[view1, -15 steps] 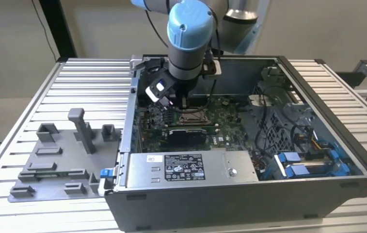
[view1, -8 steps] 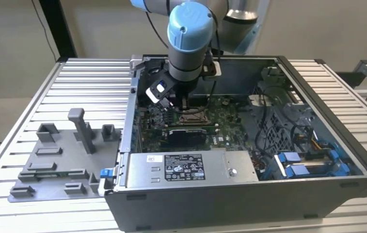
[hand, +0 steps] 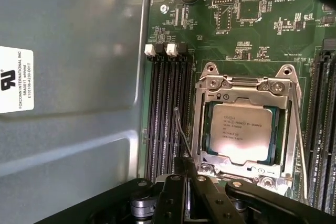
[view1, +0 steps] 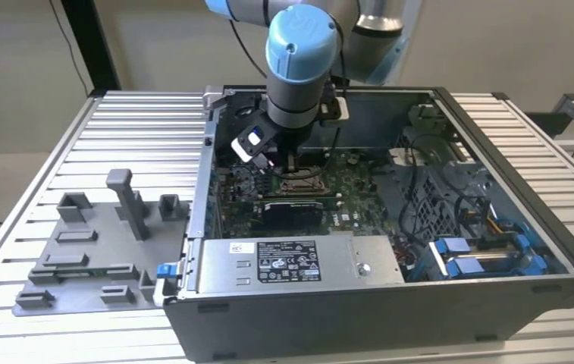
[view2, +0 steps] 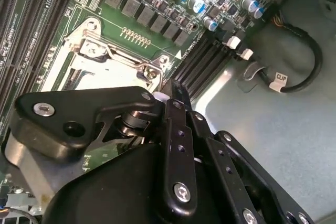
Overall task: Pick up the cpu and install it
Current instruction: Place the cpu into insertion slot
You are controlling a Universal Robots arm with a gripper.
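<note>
The cpu lies flat inside the socket frame; the gripper, seemingly together and empty, hovers beside the thin lever; any press should go slowly, clear of the memory slots.

A slatted aluminium table spans the exterior view. An open dark computer case stands directly on it, from the centre to the exterior view's right. Just beside the case, at lower left of the frame, lies a grey plastic fixture plate with upright blocks.
</note>
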